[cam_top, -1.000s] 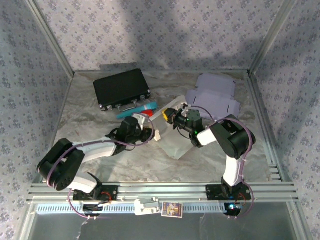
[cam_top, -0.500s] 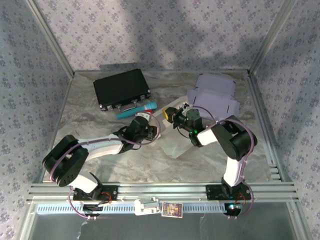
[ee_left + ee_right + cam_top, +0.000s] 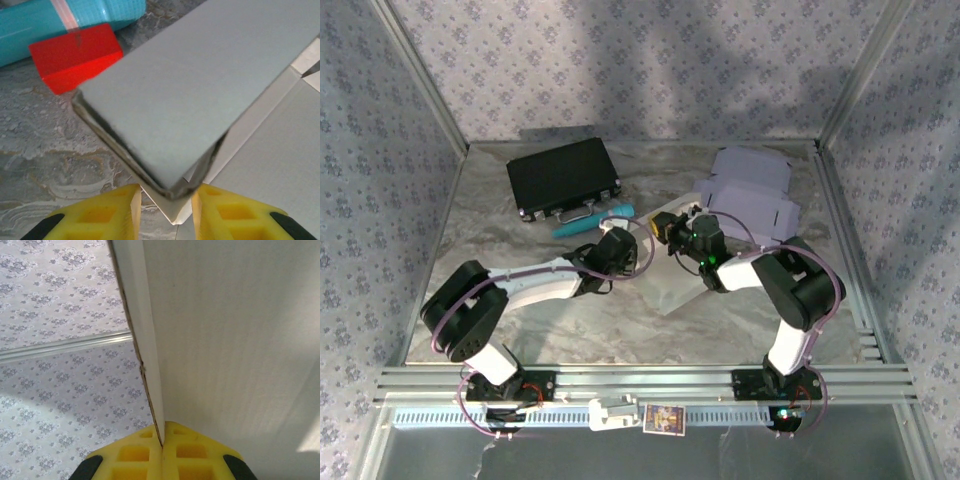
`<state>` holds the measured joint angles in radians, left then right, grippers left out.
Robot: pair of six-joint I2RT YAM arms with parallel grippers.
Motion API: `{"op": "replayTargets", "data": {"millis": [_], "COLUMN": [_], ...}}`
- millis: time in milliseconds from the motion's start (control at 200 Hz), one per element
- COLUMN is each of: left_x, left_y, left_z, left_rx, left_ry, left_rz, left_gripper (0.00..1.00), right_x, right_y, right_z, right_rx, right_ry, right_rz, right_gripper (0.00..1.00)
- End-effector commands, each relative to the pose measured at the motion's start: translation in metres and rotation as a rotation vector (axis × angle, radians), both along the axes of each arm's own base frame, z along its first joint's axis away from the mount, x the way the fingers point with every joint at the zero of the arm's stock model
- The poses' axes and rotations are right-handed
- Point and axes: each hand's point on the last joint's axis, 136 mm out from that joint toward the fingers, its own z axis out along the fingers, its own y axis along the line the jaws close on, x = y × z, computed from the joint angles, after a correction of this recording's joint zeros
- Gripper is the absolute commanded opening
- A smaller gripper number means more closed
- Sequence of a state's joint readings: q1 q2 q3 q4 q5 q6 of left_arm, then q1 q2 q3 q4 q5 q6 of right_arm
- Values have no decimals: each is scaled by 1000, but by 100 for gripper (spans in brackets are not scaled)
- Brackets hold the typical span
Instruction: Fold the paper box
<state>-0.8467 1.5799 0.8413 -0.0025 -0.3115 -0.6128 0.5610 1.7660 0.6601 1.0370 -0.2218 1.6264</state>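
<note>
Located box (image 3: pixel 672 288) right of case (image 3: pixel 563 178) and forward of it, partly folded. Observed right gripper (image 3: pixel 162 440) clamped tight on the edge of an upright panel, on the box side toward case. Observed left gripper (image 3: pixel 167 200) astride a folded corner on the case side, fingers part-way apart. Cannot tell whether pinching. Noted red block (image 3: pixel 75 57) and teal tube (image 3: pixel 50 22) between that corner and case. Noted lilac carton (image 3: pixel 750 190) well right of case.
</note>
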Motion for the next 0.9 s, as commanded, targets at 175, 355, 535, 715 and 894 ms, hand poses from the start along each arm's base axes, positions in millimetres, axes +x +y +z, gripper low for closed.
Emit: {"op": "replayTargets", "data": {"millis": [175,355,535,715,894], "left_x": [0,-1,0,0,4], "left_y": [20,29,33,30,28], "left_z": [-22,-29,-31,-32,-31], "left_rx": [134,193,245,248,255], "left_ry": [50,87,112,105,91], "left_rz": [56,96,112,99,90], "left_gripper": [29,27,24,22,16], "right_x": [-6,-4,-5,-4,-5], "right_y": [10,7,8,9,9], "right_z": [0,1,2,2,0], "right_rx": [-28,-44,-41,-37,-40], "right_ry": [33,42,43,44,51], "right_rz": [9,-14,-14,-14,-9], "right_gripper": [0,0,0,0,0]}}
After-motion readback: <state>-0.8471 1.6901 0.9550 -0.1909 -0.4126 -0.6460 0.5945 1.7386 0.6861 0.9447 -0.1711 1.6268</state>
